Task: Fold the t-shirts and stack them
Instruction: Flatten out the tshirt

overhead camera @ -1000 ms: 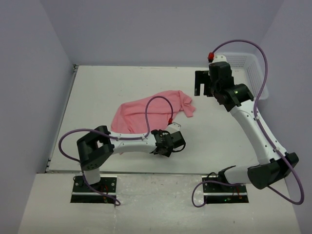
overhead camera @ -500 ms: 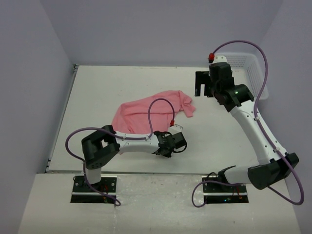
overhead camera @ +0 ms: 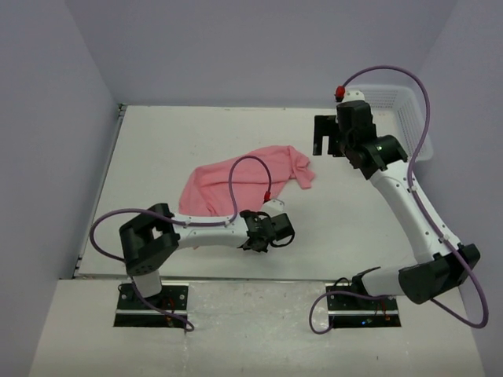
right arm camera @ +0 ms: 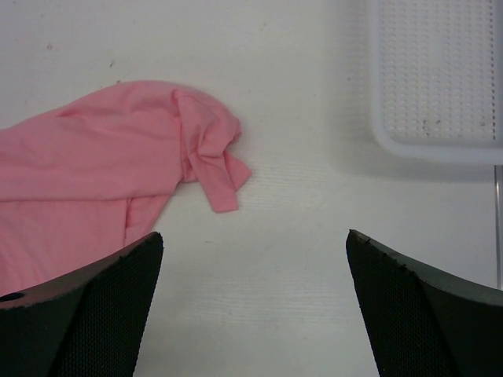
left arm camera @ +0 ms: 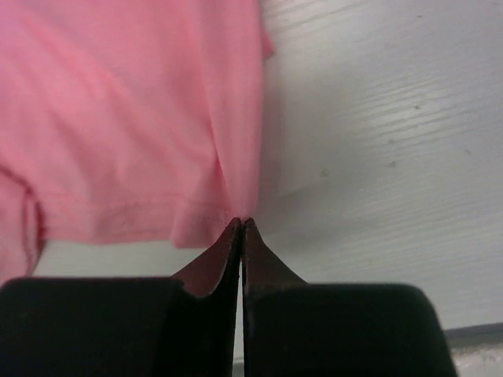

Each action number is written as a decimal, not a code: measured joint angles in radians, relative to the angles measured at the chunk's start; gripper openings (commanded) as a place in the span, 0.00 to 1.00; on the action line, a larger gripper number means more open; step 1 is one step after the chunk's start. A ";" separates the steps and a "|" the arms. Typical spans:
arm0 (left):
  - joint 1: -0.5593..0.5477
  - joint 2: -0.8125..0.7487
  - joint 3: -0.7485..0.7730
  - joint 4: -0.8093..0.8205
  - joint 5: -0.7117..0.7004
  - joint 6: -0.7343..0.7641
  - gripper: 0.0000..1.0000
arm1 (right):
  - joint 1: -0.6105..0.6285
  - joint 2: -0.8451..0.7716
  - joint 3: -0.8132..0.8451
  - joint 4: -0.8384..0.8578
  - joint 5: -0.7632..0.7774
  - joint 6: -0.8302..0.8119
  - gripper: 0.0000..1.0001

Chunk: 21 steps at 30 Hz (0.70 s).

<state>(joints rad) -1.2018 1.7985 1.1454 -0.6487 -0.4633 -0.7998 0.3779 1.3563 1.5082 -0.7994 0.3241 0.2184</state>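
The left end effector (left arm camera: 242, 223) is pressed together, its tips touching the hem corner of the salmon-pink t-shirt (left arm camera: 118, 110), which lies crumpled on the desk (left arm camera: 377, 126) just ahead. I cannot tell whether it is pinching any fabric. The right end effector (right arm camera: 253, 239) is spread wide, with a white mesh basket (right arm camera: 432, 148) ahead to its right.

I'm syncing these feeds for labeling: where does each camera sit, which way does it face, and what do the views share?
Top external: above and behind the bases, looking down on the table; left arm and right arm show whole.
Left wrist: low over the table, looking along the shut left end effector pinching the t-shirt hem.
Right wrist: raised, looking down past the open right end effector at t-shirt and basket.
Shared: all three show the t-shirt; top and right wrist also the basket.
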 measured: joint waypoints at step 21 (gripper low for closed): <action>0.079 -0.596 0.200 -0.630 -0.367 -0.271 0.00 | -0.026 0.393 -0.008 0.012 -0.241 0.105 0.73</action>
<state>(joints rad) -1.1229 1.2026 1.3453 -1.2789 -0.8299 -1.0710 0.3519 1.7489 1.5005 -0.7876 0.0830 0.3237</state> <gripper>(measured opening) 0.003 0.764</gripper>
